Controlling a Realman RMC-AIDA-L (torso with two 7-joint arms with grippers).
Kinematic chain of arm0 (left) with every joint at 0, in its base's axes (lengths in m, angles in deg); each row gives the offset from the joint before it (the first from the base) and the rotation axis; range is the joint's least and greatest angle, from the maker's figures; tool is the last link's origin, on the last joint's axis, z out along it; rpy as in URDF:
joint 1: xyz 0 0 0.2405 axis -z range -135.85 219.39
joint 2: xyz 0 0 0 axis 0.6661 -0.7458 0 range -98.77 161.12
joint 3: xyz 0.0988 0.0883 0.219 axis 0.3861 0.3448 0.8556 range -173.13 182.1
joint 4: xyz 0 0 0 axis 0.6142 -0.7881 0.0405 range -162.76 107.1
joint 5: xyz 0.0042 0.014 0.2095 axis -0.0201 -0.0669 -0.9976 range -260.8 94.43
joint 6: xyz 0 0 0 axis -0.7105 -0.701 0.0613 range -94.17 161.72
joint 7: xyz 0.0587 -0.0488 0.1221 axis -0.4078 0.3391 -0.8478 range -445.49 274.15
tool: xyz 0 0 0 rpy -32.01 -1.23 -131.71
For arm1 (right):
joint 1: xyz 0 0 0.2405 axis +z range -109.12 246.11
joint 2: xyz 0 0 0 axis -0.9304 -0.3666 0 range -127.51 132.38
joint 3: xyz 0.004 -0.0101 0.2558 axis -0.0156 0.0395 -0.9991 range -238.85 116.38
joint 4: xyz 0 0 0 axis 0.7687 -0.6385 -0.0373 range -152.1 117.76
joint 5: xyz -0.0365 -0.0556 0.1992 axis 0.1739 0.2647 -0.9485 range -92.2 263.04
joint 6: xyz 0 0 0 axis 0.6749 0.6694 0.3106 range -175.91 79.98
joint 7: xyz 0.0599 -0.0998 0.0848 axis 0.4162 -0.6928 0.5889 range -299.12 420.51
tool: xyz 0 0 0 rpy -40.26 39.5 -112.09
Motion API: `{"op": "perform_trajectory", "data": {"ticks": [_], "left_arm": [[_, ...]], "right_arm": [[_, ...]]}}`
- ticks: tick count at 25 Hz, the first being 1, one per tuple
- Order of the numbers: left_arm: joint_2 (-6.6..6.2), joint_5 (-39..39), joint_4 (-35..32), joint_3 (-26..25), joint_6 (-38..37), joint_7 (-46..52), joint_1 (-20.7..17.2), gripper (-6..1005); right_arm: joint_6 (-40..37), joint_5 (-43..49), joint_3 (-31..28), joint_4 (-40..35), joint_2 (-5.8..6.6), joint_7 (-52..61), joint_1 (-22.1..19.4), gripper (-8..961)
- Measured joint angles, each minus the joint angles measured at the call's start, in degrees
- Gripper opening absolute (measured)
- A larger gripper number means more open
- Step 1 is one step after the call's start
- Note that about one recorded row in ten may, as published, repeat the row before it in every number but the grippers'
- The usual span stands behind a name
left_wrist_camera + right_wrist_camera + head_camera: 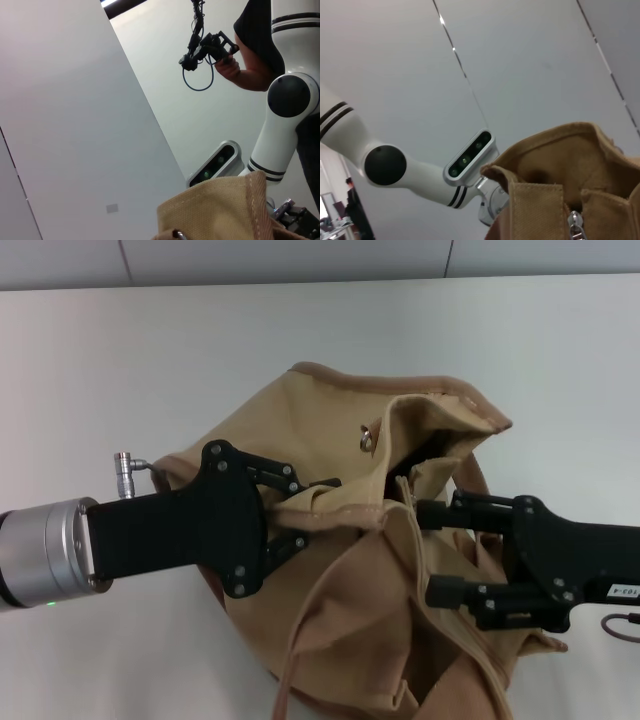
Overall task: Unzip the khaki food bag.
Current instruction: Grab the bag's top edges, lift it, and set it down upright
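The khaki food bag [350, 620] sits slumped in the middle of the white table, its brown-piped top edge crumpled and gaping. A metal snap ring [368, 438] shows on the upper fabric. My left gripper [315, 510] reaches in from the left and is shut on a fold of the bag's top edge. My right gripper [428, 552] reaches in from the right, its fingers apart on either side of the fabric by the bag's opening. The silver zipper pull [576, 223] shows in the right wrist view at the end of the zipper. The bag's edge also shows in the left wrist view [220, 210].
The white table [120, 380] runs back to a grey wall. One webbing handle [290, 660] hangs toward the front edge. In the left wrist view a person's hand [235, 67] holds a device with a cable behind the robot's body.
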Motion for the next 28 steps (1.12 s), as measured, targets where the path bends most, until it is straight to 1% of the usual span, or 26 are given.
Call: {"op": "perform_trajectory", "data": {"ticks": [6, 17, 22, 28], "left_arm": [[0.00, 0.01, 0.09, 0.23, 0.00, -0.21, -0.16, 83], [0.00, -0.01, 0.72, 0.50, 0.91, -0.22, 0.22, 83], [0.00, 0.00, 0.72, 0.48, 1.01, -0.32, 0.25, 77], [-0.02, 0.00, 0.72, 0.49, 1.22, -1.11, -0.05, 78]], "right_arm": [[-0.36, 0.01, 0.86, 0.01, 0.01, 1.04, 0.35, 788], [-3.23, 0.09, 2.07, -0.28, 0.44, 4.65, 1.14, 789], [-4.37, -0.21, 1.66, -0.17, 1.22, 8.13, 1.76, 789], [-3.14, -0.22, 1.56, -0.45, 1.34, 12.56, 2.50, 788]]}}
